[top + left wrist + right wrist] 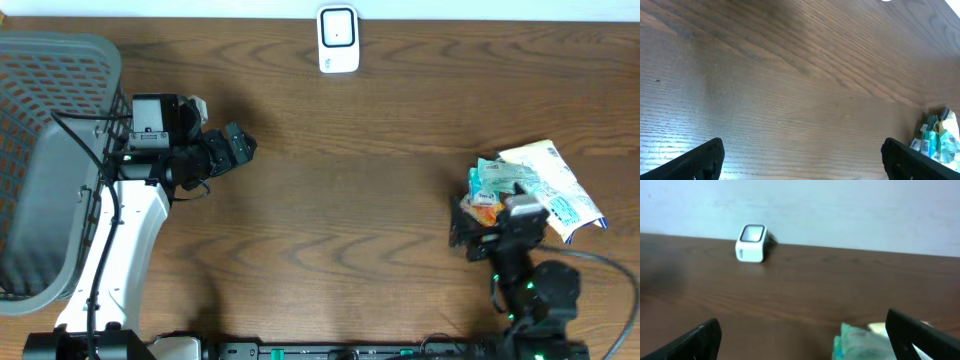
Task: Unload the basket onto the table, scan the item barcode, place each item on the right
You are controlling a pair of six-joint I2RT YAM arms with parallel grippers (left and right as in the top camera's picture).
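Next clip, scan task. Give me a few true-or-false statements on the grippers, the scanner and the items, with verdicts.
1. The left gripper and right gripper both stand open, holding nothing. True.
2. The white scanner lies inside the mesh basket. False: it stands on the table at its far edge, apart from the basket.
3. The packets are piled on the right, beside the right gripper. True.
4. The left gripper is lifting a packet towards the scanner. False: it is empty above bare wood near the basket.
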